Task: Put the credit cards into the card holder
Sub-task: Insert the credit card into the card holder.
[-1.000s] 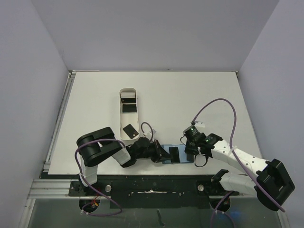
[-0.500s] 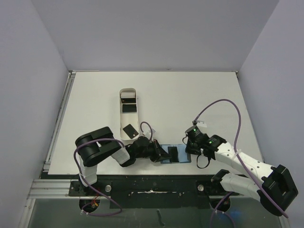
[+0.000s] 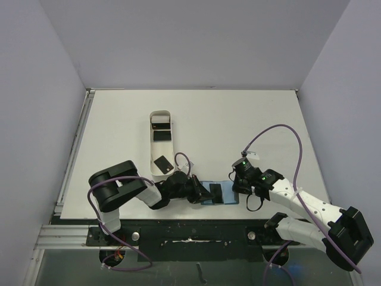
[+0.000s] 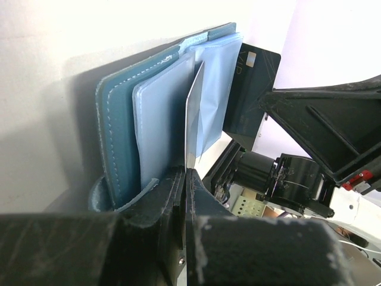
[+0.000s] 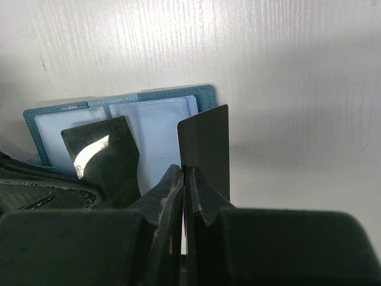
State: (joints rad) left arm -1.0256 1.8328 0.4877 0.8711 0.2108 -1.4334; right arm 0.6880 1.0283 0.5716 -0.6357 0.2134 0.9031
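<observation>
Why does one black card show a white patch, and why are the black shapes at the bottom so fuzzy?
Right wrist view: the patch is glare, light bouncing off the glossy credit card; the right gripper sits too near the lens to be sharp. Left wrist view: same blur on the left gripper, and the card holder throws a dark shadow on the table.

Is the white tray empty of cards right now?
No, the top view shows black credit cards lying inside the white tray.
</observation>
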